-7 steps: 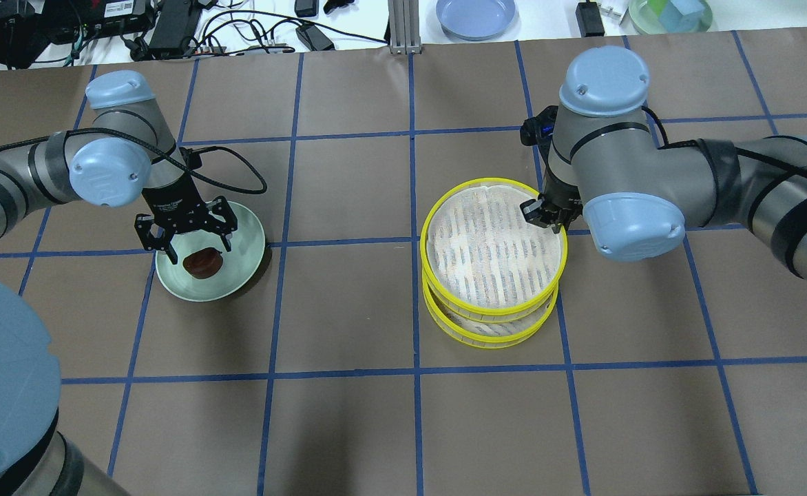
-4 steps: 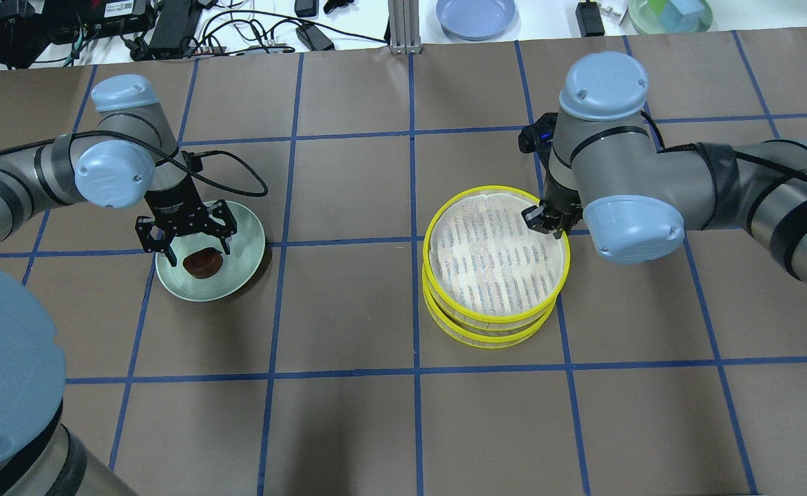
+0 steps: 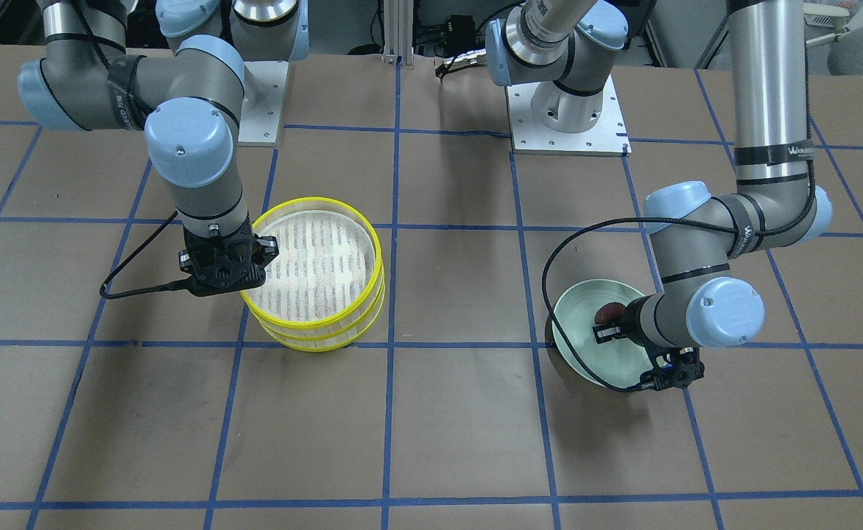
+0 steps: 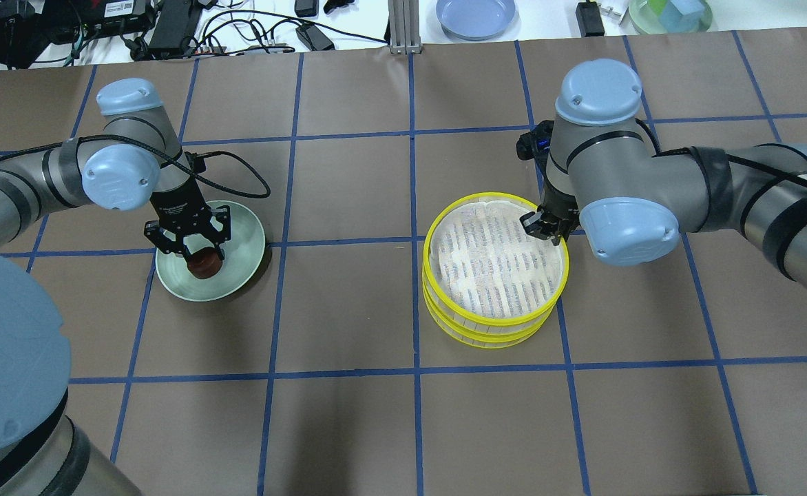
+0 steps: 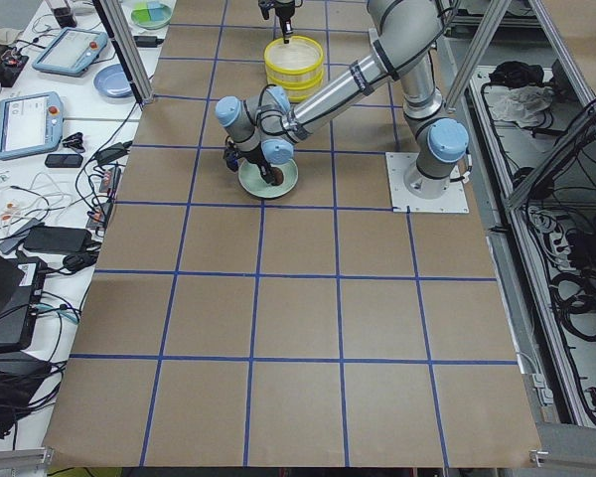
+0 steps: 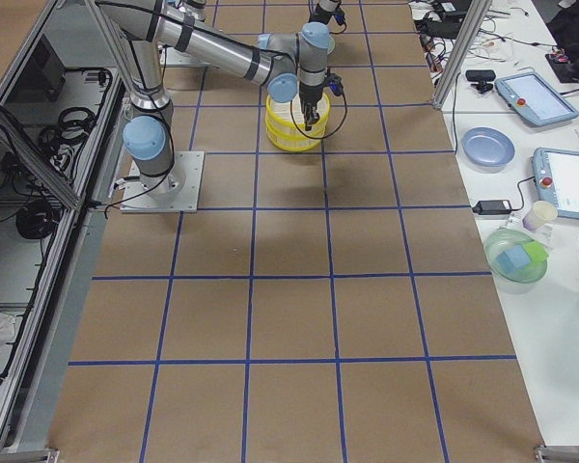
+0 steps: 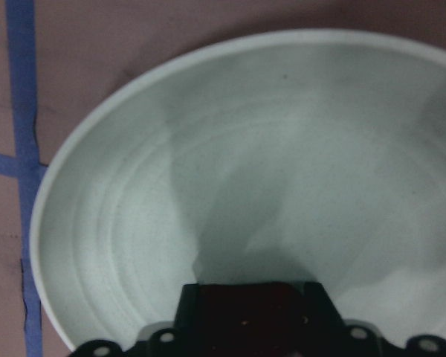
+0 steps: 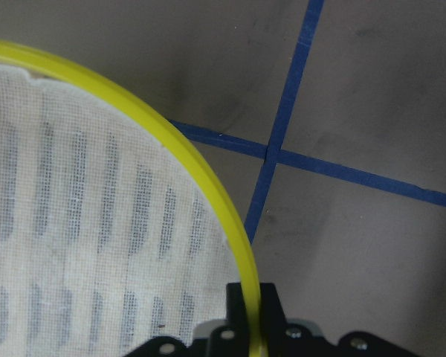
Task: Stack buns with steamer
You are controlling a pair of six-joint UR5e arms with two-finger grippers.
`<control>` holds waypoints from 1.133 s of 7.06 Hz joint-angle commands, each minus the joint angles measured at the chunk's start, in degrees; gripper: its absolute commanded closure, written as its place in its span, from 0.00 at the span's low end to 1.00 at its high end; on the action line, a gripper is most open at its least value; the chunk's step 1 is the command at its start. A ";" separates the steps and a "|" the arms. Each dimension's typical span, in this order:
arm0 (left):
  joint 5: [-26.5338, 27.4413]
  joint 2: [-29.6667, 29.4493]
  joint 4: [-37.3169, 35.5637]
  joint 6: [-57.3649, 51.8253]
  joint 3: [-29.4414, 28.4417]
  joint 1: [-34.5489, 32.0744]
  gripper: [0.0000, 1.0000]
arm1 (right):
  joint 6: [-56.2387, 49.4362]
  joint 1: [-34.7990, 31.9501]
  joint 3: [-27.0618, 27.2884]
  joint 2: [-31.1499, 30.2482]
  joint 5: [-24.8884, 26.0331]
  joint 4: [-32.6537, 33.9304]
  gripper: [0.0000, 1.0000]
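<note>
**Closing on bun (image 4: pixel 204 269), grip on steamer (image 4: pixel 493 332) rim**

The dark reddish-brown bun sits dome up, flat face down, on the pale green plate (image 4: pixel 245 256). The plate lies left of the desk's middle, about midway between its robot-side and operator-side edges. The bun is round, so no long axis can be told. The left end effector (image 4: pixel 200 258) points down at a slant, its fingers closing around the bun's sides.

The steamer, two yellow-rimmed trays stacked upright with open faces up, stands just right of the desk's middle. The right end effector (image 4: pixel 545 231) is clamped on the rim of the top tray (image 4: pixel 479 275).

Overhead, that arm's fingers can be seen at the rim, and the right wrist view shows the yellow rim between the fingers. In the front-facing view, the left end effector covers part of the bun.
</note>
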State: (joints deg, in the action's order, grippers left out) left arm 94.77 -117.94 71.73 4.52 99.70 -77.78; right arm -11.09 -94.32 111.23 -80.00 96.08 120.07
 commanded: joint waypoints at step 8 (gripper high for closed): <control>-5.88 10.71 4.73 -0.40 -5.48 -1.76 1.00 | -2.01 -0.34 0.13 -1.04 0.25 -0.10 1.00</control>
State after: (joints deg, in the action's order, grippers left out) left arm 91.59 -108.68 75.98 3.81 94.26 -79.45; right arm -12.65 -94.63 111.26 -81.05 96.23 120.00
